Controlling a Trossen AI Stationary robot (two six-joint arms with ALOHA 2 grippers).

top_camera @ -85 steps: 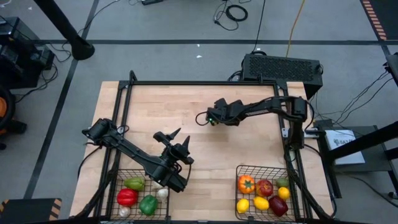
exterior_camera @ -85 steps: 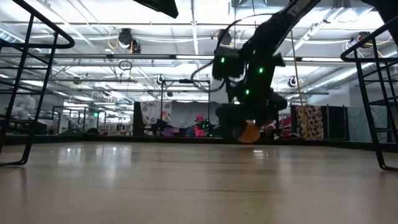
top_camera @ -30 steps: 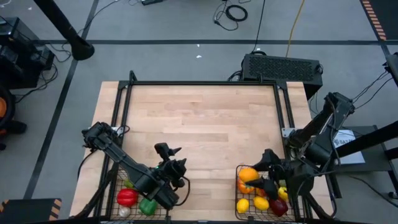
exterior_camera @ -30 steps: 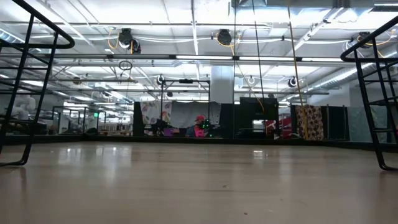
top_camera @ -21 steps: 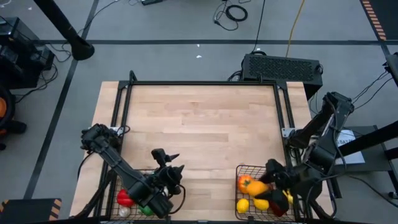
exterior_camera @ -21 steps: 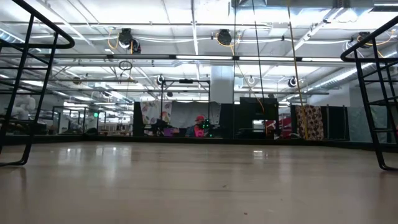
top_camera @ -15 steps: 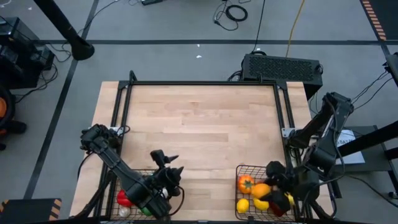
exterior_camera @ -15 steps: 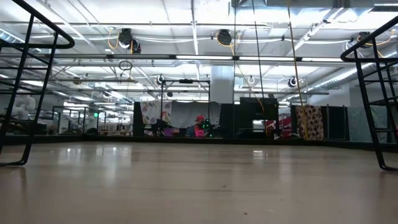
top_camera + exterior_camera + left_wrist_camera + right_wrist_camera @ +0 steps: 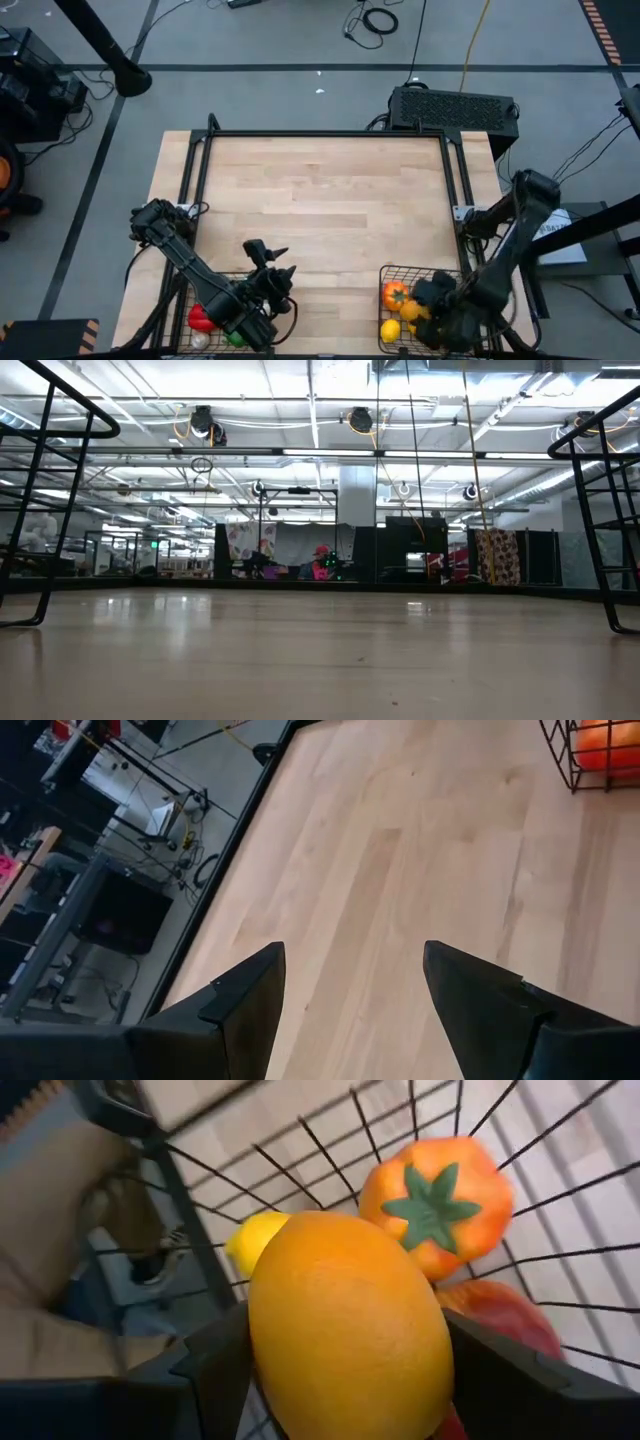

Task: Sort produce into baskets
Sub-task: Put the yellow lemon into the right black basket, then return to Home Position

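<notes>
High view, table: the wooden table (image 9: 320, 200) has a black frame around it, and its middle is bare.
High view, left basket: a black wire basket (image 9: 190, 290) sits at the near left corner. A red pepper (image 9: 198, 318), something green and a white garlic bulb (image 9: 200, 341) peek out of it.
High view, left gripper: the left gripper (image 9: 268, 268) hangs over the inner edge of that basket. Its fingers are apart and hold nothing.
High view, right basket: the other basket (image 9: 400, 272) sits at the near right corner. An orange tomato (image 9: 395, 294) and a yellow lemon (image 9: 390, 329) lie in it.
High view, right gripper: the right gripper (image 9: 425, 305) is down over this basket, and the dark arm hides much of the fruit.
Low view: only the bare table top (image 9: 320, 660), the black wire baskets at the sides and the big room behind show. No arm is there.
Left wrist view: the two dark fingers (image 9: 250, 995) stand wide apart over bare wood. A basket corner (image 9: 560, 760) with something orange in it shows far off.
Right wrist view: the fingers (image 9: 215, 1355) are clamped on a big orange (image 9: 350, 1330), one on each side. It is above the wire basket (image 9: 330, 1160), over the orange tomato (image 9: 435, 1205), a lemon (image 9: 250, 1240) and a red fruit (image 9: 495, 1315).
</notes>
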